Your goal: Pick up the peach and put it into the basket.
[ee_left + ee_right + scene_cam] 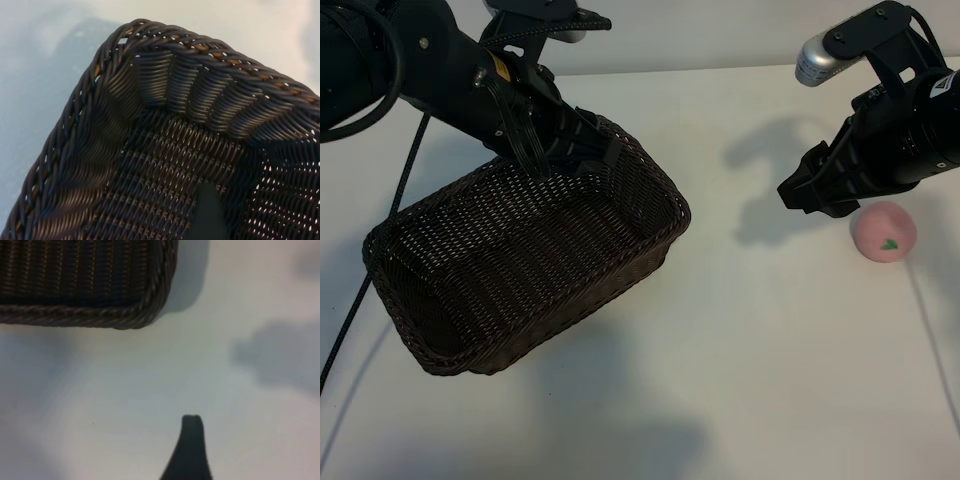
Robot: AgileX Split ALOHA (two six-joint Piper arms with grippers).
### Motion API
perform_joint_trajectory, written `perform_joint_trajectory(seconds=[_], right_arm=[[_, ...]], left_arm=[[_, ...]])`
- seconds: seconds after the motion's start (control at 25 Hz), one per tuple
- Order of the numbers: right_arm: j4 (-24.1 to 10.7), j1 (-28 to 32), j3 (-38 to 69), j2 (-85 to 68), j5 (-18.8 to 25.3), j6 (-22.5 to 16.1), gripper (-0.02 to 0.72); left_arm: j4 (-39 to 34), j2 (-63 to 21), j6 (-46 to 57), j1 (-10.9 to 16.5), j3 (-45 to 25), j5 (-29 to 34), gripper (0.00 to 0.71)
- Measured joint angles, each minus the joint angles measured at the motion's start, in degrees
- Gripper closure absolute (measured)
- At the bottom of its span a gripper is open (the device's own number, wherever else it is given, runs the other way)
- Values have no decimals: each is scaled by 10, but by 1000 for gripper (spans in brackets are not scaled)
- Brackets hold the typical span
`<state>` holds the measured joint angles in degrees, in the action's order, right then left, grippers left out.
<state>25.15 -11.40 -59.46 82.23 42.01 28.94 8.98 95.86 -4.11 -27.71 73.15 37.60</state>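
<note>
Your left end effector [582,152] sits at the far rim of the basket [500,290], near the corner that points toward the right arm. Its fingers stand well apart. Whether they actually press on the wicker cannot be told from the outside camera. In the left wrist view the inside of the basket [165,150] fills almost everything, with one rounded corner and its braided edge up close and a dark fingertip [206,212] over the woven floor.

The basket lies on the white table [740,380] at the left side of the exterior view, turned at an angle. Nothing lies in the part of its interior that you can see.

The peach [884,232] rests on the table at the right side, well apart from the basket. It is pale pink, with its small green leaf mark facing the outside camera.

Your right end effector [817,197] hangs just beside the peach, on the side toward the basket and a little farther back. Its fingers are wide open and hold nothing. It is not touching the fruit. In the right wrist view you see one dark fingertip [189,450] over bare table, and a rounded corner of the basket [100,285] farther off. The peach does not show there.
</note>
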Motion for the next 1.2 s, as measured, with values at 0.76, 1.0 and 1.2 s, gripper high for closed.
perform_joint_trajectory(seconds=[0.76, 1.0, 1.2], right_arm=[[0, 0, 0, 0, 0, 0, 108], [0, 0, 0, 0, 0, 0, 108], [0, 0, 0, 0, 0, 0, 108]], left_arm=[[0, 0, 0, 0, 0, 0, 164], [0, 0, 0, 0, 0, -1, 164], [0, 0, 0, 0, 0, -8, 164]])
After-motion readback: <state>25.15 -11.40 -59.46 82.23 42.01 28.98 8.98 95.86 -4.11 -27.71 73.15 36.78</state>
